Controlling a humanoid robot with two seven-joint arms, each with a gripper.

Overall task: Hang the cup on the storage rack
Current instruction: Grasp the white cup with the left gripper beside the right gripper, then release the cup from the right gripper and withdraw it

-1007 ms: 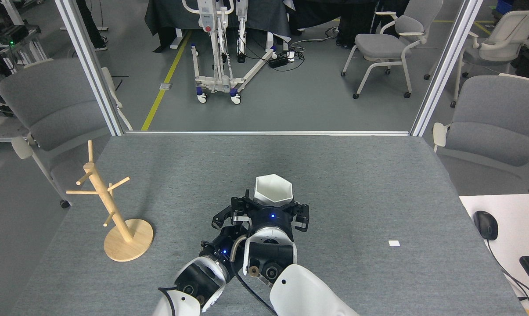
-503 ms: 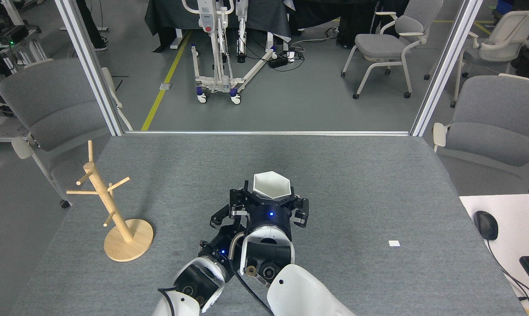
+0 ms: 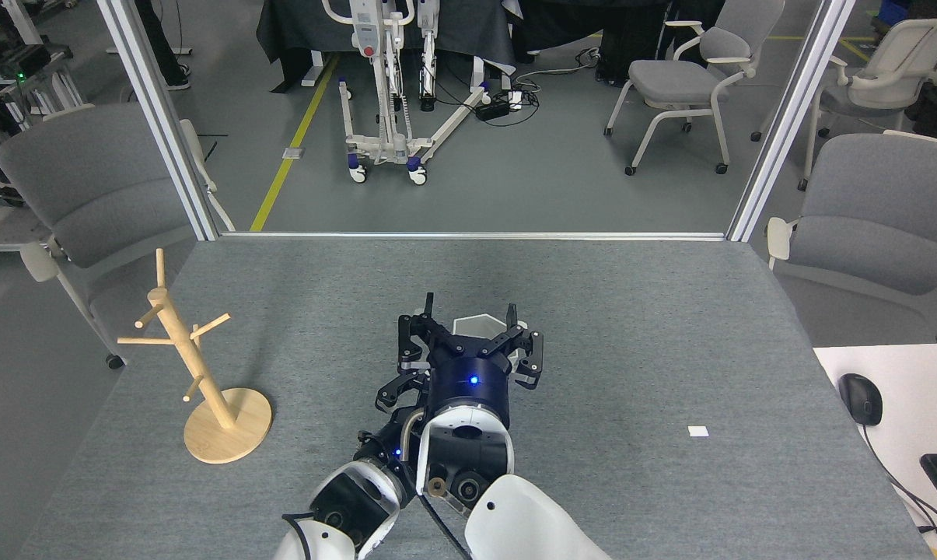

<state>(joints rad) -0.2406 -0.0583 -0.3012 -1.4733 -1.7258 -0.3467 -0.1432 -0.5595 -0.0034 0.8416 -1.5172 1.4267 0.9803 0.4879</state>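
I am holding my right claw [image 3: 468,323] spread apart around the cup [image 3: 480,324]. My left claw [image 3: 396,389] is partly hidden, so I cannot tell its state. If the fingers are closing unevenly, the cup may tip.

White hexagonal cup [image 3: 480,324] above mid-table, mostly hidden, seemingly upright, wooden storage rack [image 3: 196,365] standing far left

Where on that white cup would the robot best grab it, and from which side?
Probably by the side walls just under the rim, coming from above and the near side. The cup is upright, mouth up, and only its hexagonal rim shows; flat faces on opposite sides suit two fingers. The right gripper is already over it, fingers spread to either side.
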